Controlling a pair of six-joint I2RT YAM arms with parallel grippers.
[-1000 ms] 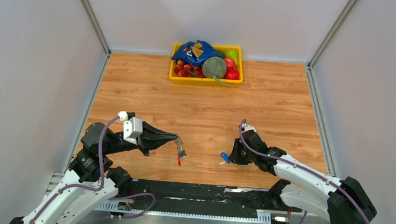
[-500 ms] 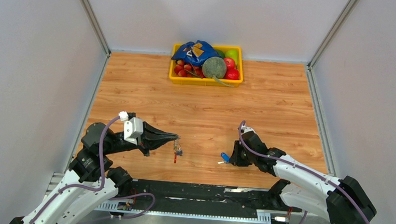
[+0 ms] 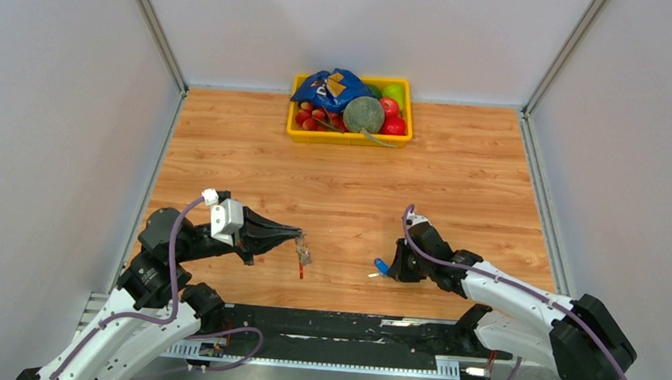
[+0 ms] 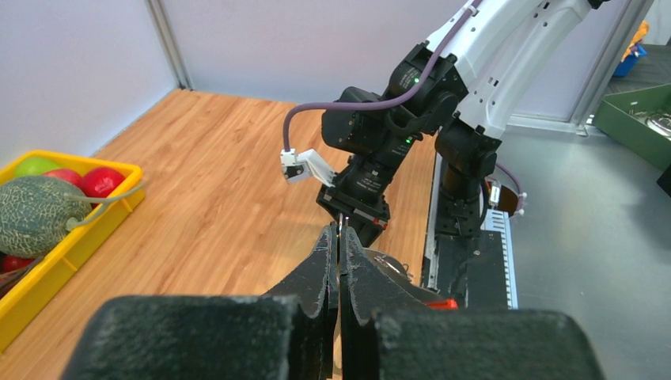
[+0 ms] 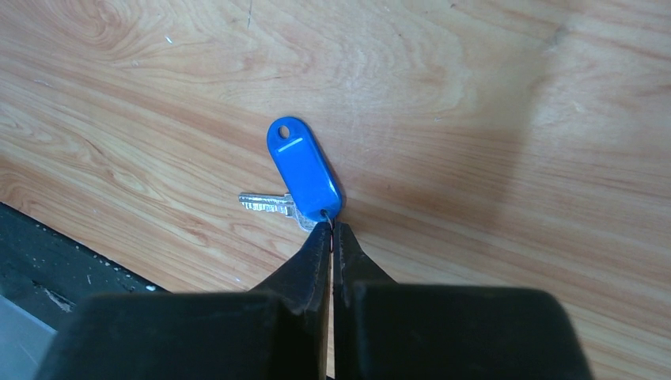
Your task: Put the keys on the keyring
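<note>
My left gripper (image 3: 300, 236) is shut on the keyring (image 3: 302, 260), a small bunch with a red loop that hangs below the fingertips, well above the table. In the left wrist view the jaws (image 4: 339, 231) pinch a thin metal strip; a red piece (image 4: 440, 303) and a silvery part (image 4: 393, 266) show beneath the right finger. My right gripper (image 3: 393, 267) is low on the table, shut on a thin wire loop at the end of a key (image 5: 269, 205) with a bright blue plastic head (image 5: 305, 174). The key lies flat on the wood, also seen from the top (image 3: 381, 267).
A yellow tray (image 3: 348, 139) at the back centre holds fruit, a melon and a blue bag; its corner shows in the left wrist view (image 4: 71, 237). A black rail (image 3: 333, 324) runs along the near table edge. Grey walls close in the left, right and back.
The keyring under my left gripper has swung slightly left and then back. My right gripper has hardly moved and now holds the blue-headed key on the table.
</note>
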